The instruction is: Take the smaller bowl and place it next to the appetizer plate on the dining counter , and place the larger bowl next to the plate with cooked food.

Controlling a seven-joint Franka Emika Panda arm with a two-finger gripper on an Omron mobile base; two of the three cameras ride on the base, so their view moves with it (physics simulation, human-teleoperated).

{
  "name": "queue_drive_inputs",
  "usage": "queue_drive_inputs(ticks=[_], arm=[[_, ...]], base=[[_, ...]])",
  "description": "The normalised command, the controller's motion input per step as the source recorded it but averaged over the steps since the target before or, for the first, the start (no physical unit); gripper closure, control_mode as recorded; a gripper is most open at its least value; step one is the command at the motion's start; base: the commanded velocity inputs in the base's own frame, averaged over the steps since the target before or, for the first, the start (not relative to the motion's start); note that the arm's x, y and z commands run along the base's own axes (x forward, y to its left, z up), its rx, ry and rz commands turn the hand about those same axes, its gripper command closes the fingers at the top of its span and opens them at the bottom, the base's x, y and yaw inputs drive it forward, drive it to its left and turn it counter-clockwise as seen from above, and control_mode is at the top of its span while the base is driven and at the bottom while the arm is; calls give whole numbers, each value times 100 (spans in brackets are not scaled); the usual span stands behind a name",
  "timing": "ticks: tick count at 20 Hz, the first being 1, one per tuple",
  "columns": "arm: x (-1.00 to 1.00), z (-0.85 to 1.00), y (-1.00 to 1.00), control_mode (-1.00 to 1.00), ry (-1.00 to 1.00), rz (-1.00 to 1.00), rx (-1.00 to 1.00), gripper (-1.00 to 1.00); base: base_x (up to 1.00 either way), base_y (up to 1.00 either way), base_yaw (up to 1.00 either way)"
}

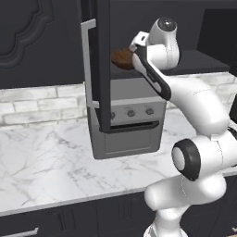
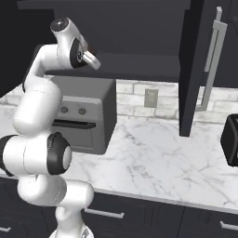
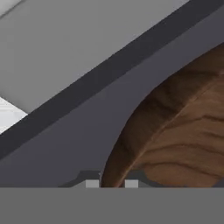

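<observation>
Status: first pick in hand, nothing delivered yet.

My jaws are nearly pressed together, pinching the rim of the small dark brown wooden bowl [image 3: 175,135], round and shallow with plain grain. In the hand view the rim runs right between my two dark tips at the bottom edge, so I judge the grip made.

Location of the bowl: on the dark shelf [image 1: 203,62] of the open upper cabinet, above the grey toaster oven [image 1: 127,125]. In the left base view its brown edge [image 1: 122,59] shows just beside my wrist, resting on the shelf, not lifted.

The cabinet's dark door [image 1: 97,65] with its long pale handle stands open to the left. Below lies the white marble desk [image 1: 46,166] with grey veining, backed by pale brick.

Not visible from here: the wider cream bowl, the blue plate, the white plate with cooked food, the dining desk.

Done, by my reading: reach and closure on the smaller bowl. Left: lift it clear of the shelf, carry it to the blue plate, set it down; then the whole fetch and placement of the larger bowl. Early stage.
</observation>
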Motion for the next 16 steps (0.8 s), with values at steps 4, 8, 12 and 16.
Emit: queue_drive_inputs(ticks=[4, 8, 12, 16], arm=[[-100, 0, -94, -100, 0, -30, 15, 100], [-100, 15, -65, -100, 0, -7, 18, 100], [-100, 17, -26, -100, 0, 2, 7, 100], [-100, 13, -12, -100, -1, 16, 1, 100]], base=[[0, 0, 0], [0, 0, 0], [0, 0, 0], [0, 0, 0]])
